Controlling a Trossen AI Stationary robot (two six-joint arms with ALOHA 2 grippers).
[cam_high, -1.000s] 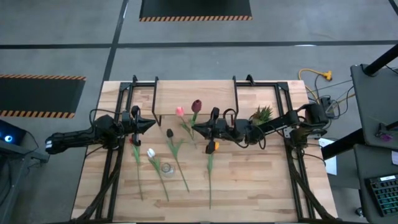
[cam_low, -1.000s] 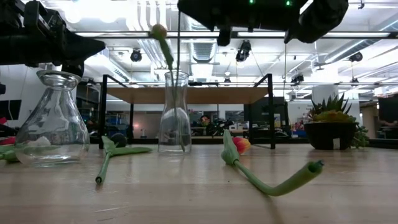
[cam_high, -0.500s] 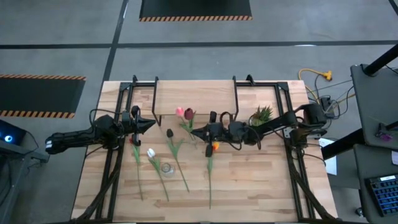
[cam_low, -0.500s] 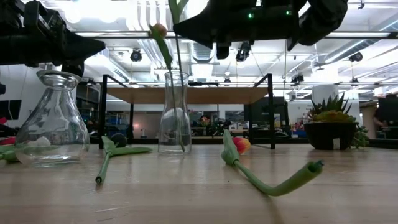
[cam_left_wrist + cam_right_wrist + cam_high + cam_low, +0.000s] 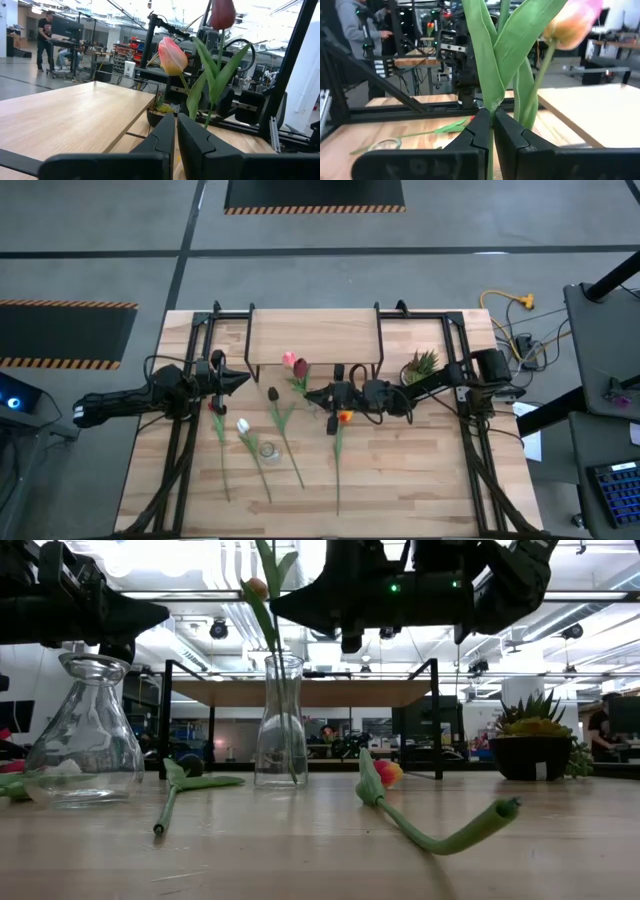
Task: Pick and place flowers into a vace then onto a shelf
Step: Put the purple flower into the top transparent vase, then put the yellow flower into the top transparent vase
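A tall clear vase [image 5: 282, 720] stands on the table with a pink tulip [image 5: 288, 360] in it. My right gripper [image 5: 312, 393] is shut on a dark maroon tulip [image 5: 300, 367] upright over that vase, beside the pink one. My left gripper [image 5: 243, 380] is shut and empty, hovering left of the vase. Red [image 5: 213, 406], white [image 5: 242, 425], dark [image 5: 272, 394] and orange-yellow [image 5: 344, 417] tulips lie flat on the table. The shelf [image 5: 312, 338] stands at the far edge. My right gripper pinches the maroon tulip's green stem [image 5: 492, 106] between its two fingers, just where the leaves branch off. The fingers lie level, coming from the table's right, across the stem. The tulip stands upright, its head above the fingers and its lower stem [image 5: 287, 650] reaching down into the tall vase.
A wide clear flask vase [image 5: 267, 449] stands near the middle front, among the lying stems. A spiky potted plant [image 5: 422, 365] sits at the back right. Black frame bars [image 5: 190, 430] run along both sides of the table. People show in the room beyond.
My right gripper has gone down and toward the table's left with the maroon tulip, still shut on its stem. The tulip stays upright; its head now stands beside the pink tulip and its stem has sunk lower over the tall vase.
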